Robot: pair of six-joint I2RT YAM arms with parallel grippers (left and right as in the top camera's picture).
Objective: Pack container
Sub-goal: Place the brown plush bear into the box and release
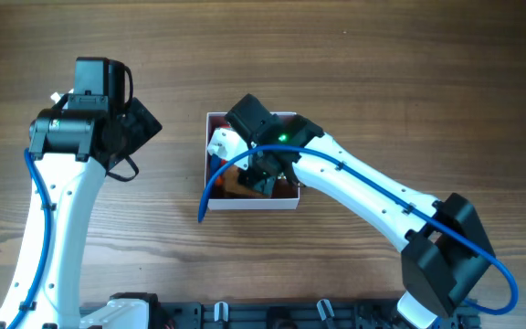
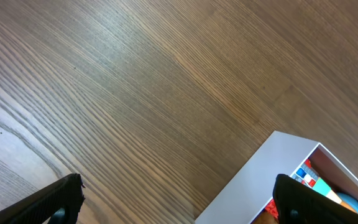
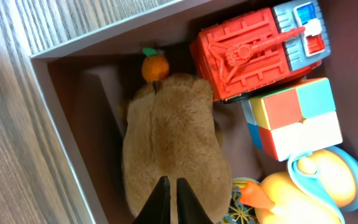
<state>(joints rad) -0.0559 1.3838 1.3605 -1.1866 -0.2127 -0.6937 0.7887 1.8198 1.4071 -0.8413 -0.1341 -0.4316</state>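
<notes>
The container is a square white-walled box at the table's middle, and its pink inside shows in the right wrist view. In it lie a brown plush with a small orange on top, a red toy vehicle, a coloured cube and a yellow duck. My right gripper is inside the box, its fingers shut together just over the plush; it also shows in the overhead view. My left gripper is open and empty, left of the box.
The bare wooden tabletop surrounds the box on all sides. The left arm stands at the left. The right arm reaches in from the lower right. A blue cable hangs over the box's front left corner.
</notes>
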